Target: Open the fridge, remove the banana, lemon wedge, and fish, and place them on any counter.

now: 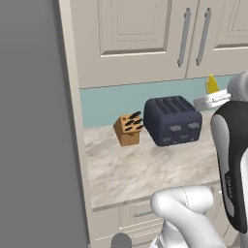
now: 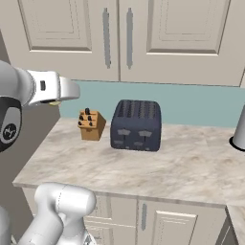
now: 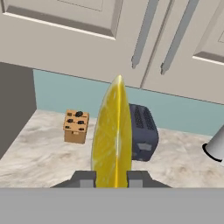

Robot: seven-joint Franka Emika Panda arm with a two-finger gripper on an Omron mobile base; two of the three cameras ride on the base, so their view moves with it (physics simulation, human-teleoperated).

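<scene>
Lemon wedge pinched on edge between the fingers of the gripper, carried high above the counter, well clear of the stone; toaster and knife block beyond and below; exact spot beneath the wedge hard to judge from here. Risks: slipping from so narrow a grip; released from this height, rolling on landing, or dropping onto the toaster.

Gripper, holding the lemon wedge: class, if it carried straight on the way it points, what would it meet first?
Judging by the hand view, the gripper, shut on the lemon wedge, points over the counter toward the dark toaster. The toaster looks first in line, though depth is unclear; it might reach the counter first.
</scene>
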